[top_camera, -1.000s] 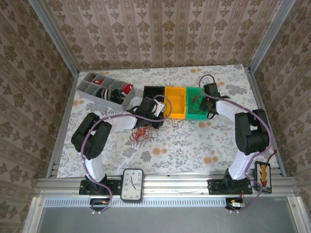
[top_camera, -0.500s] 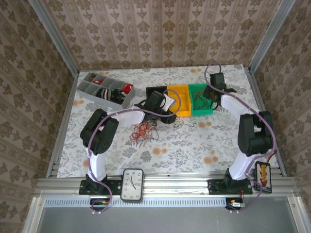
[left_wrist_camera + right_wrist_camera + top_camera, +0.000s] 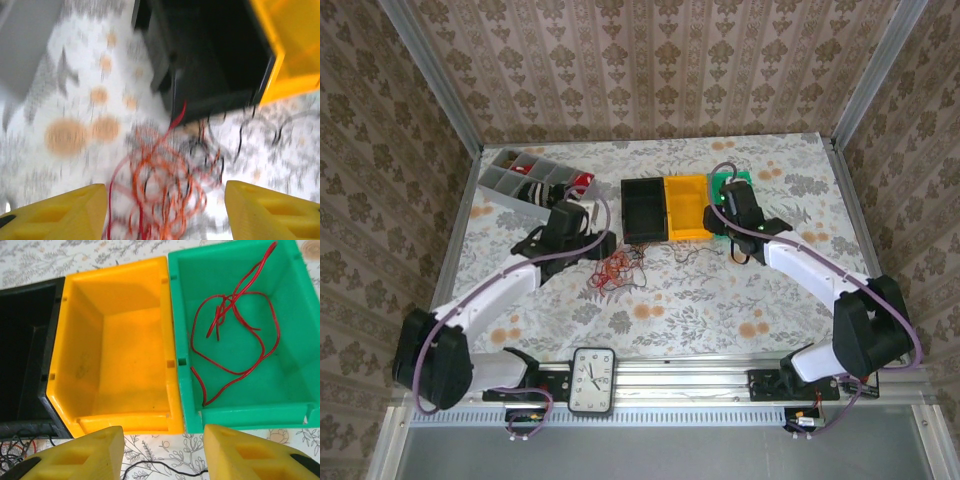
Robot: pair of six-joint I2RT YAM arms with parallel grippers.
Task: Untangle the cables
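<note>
A table (image 3: 720, 300) under a flowered cloth takes up the floor of the booth. Two arms reach over it from the near edge. The left arm (image 3: 490, 295) stretches low and far across the cloth; the right arm (image 3: 810, 265) bends in toward the row of bins.

At the far left sits a grey divided tray (image 3: 495, 185) with small parts in its compartments. Next to it three bins stand side by side, touching: a black bin (image 3: 645, 208), a yellow bin (image 3: 687, 205) and a green bin (image 3: 240, 415). A small clock (image 3: 593, 381) lies face up on the rail between the arm bases.

The cables are in three places. A red and orange tangle (image 3: 612, 272) lies loose on the cloth just in front of the black bin. Thin dark cables (image 3: 690, 252) trail beside it, in front of the yellow bin. One red cable (image 3: 220, 315) lies looped on the floor of the green bin, alone.

The left gripper (image 3: 165, 187) hangs just above the red and orange tangle, its yellow fingers (image 3: 75, 210) spread apart and gripping nothing, though that view is blurred. The right gripper (image 3: 162, 432) hovers over the near edge of the yellow and green bins, fingers also apart and empty.
</note>
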